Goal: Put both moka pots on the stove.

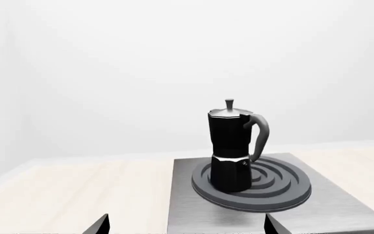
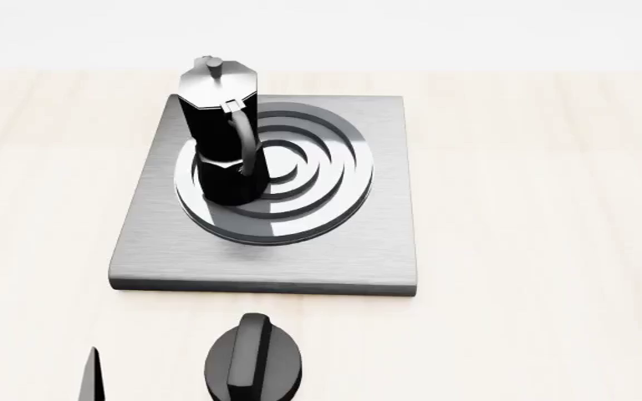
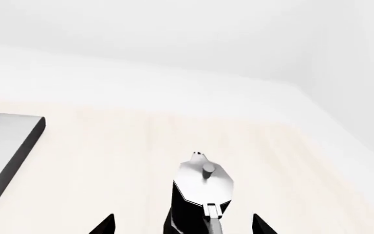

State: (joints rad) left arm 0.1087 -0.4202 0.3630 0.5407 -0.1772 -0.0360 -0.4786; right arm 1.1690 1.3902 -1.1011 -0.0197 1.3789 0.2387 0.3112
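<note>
The second moka pot [image 3: 200, 195] is standing upright on the desk [image 3: 109, 161], right of the stove [image 3: 8, 146]. The right pincer [image 3: 183, 225] is hovering open short of it, the pot still ahead of the fingers, nothing gripped.

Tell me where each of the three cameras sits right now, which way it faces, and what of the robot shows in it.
Head view: high, looking forward and down on the stove, one moka pot on its burner and a black knob; dark robot parts show only at the edges.
Left wrist view: low, level across the stove at the pot on the burner; the left gripper's fingertips spread apart.
Right wrist view: above the second moka pot on the table, ahead of the right gripper's open fingertips.
Shared: all three show the stove.
</note>
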